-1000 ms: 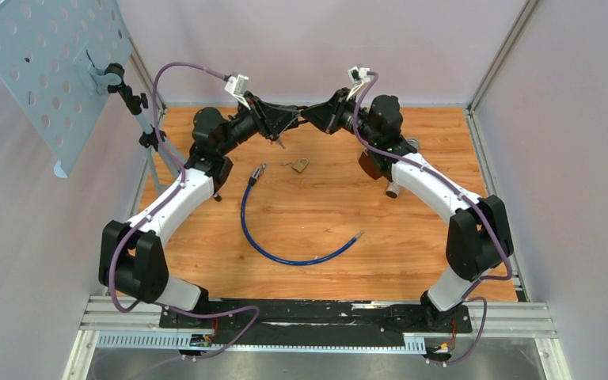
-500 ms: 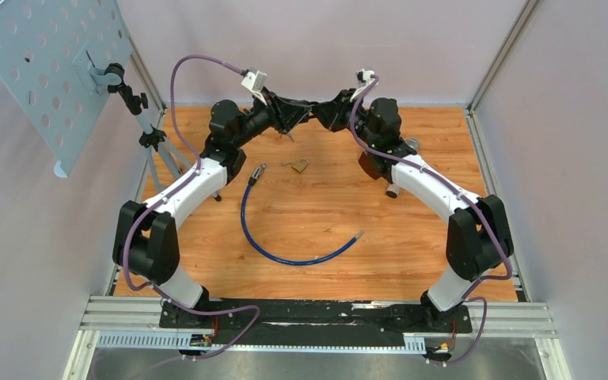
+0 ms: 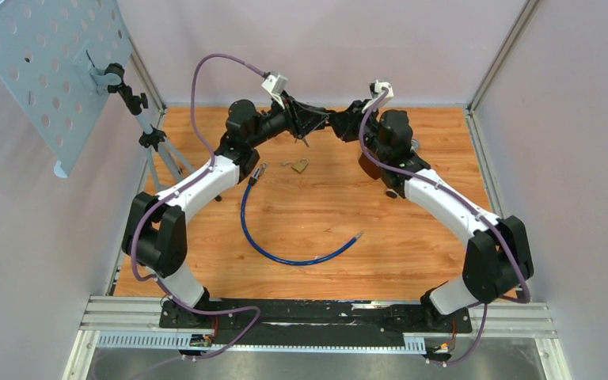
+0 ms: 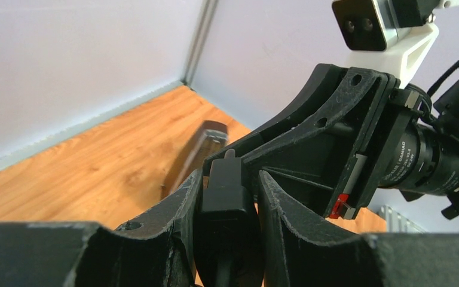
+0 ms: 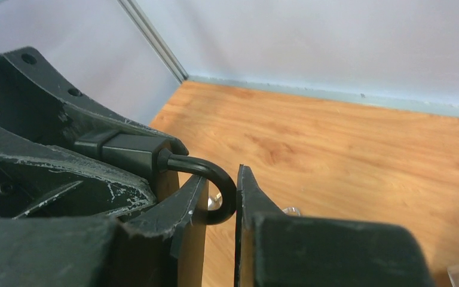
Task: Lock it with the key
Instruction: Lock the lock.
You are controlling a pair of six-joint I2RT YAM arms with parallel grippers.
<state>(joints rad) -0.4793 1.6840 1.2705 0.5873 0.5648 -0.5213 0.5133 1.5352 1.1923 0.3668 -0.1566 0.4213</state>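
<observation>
I see a big wooden table with pale walls around it. At the far left, a grey plate full of holes sits tilted on a black stand. It is well away from the work.

My left arm and right arm both reach to the far middle of the table. They meet there nose to nose, up in the air. From above, the two claws hide most of what is between them.

A blue cable lies on the wood in a wide curve with a silver tip at each end. One tip is on the near right and the other is on the far left. A small brass padlock lies flat just to the right of the far tip, not touching it. It sits on the table below the claws.

The left gripper is squeezed tight on a black padlock. The padlock's body is a black block standing up between the two fingers.

A thin black loop bends out from that block like a hook. It runs into the thin gap of the right gripper. Those fingers are only a little apart. I cannot tell if they pinch the loop or just sit around it.
</observation>
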